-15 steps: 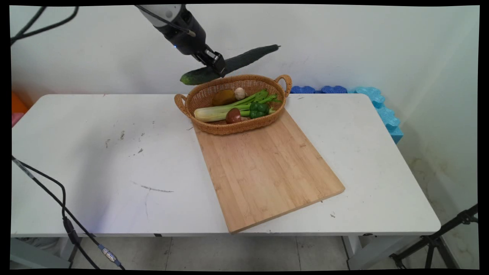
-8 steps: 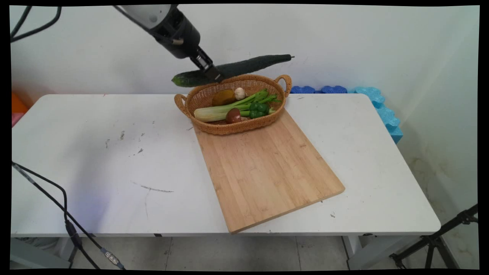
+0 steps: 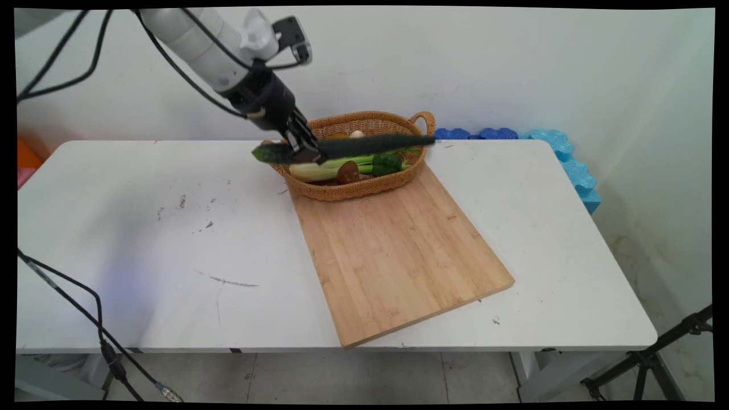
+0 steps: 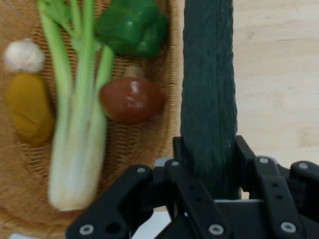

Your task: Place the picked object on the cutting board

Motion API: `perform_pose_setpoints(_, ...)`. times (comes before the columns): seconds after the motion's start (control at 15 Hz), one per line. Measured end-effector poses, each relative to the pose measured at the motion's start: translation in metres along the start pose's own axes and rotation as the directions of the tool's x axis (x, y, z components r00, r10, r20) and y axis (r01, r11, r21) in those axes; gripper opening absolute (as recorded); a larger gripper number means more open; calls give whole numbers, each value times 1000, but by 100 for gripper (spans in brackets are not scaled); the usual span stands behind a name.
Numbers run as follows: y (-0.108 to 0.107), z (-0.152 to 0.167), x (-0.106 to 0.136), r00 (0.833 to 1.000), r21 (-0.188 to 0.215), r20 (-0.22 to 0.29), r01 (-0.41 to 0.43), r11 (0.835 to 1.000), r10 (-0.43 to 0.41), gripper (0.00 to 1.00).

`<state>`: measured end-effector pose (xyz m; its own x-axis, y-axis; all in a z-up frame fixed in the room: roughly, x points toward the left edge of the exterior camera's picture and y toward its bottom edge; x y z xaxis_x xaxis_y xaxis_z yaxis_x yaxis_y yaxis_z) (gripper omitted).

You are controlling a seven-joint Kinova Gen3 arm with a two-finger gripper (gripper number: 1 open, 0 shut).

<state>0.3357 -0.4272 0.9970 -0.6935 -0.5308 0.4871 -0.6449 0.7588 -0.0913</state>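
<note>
Main view first: a scuffed white bench [image 3: 171, 239] stands against a pale wall, with blue foam blocks [image 3: 547, 149] stacked behind its far right corner and a black tripod leg [image 3: 655, 353] poking in at lower right. A light bamboo cutting board [image 3: 398, 250] lies at an angle across the middle of the bench, and an oval woven wicker basket with two handles [image 3: 353, 191] sits on the board's far end.

Now the black two-finger end effector [image 3: 304, 151] is clamped on a long dark green cucumber [image 3: 370, 146], gripping it near its paler left end. The cucumber lies almost level across the top of the basket, its long free end stretching right toward the right-hand handle, its short end sticking out past the basket's left rim.

Hand view confirms the grip: the fingers [image 4: 244, 159] press the cucumber's [image 4: 208, 99] sides, and it runs straight up just right of the basket's rim [image 4: 174, 74]. Inside the basket lie a pale green celery stalk [image 4: 75, 129], a green bell pepper [image 4: 132, 25], a brown-capped mushroom [image 4: 130, 98], a yellow-brown potato [image 4: 29, 108] and a white garlic bulb [image 4: 22, 56].

Against a second ago, the end effector has come down: the cucumber hung tilted above the basket's far rim, and now it sits lower and flatter, right over the vegetables.
</note>
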Motion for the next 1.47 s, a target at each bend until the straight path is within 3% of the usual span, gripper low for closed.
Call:
perform_pose_setpoints(0.4, 40, 43, -11, 999, -80, 20, 37, 996, -36, 0)
perform_pose_setpoints(0.53, 47, 58, -15, 998, -88, 23, 55, 995, -53, 0)
perform_pose_setpoints(1.47, 54, 142, -24, 985, -69, -16, 170, 983, -171, 0)
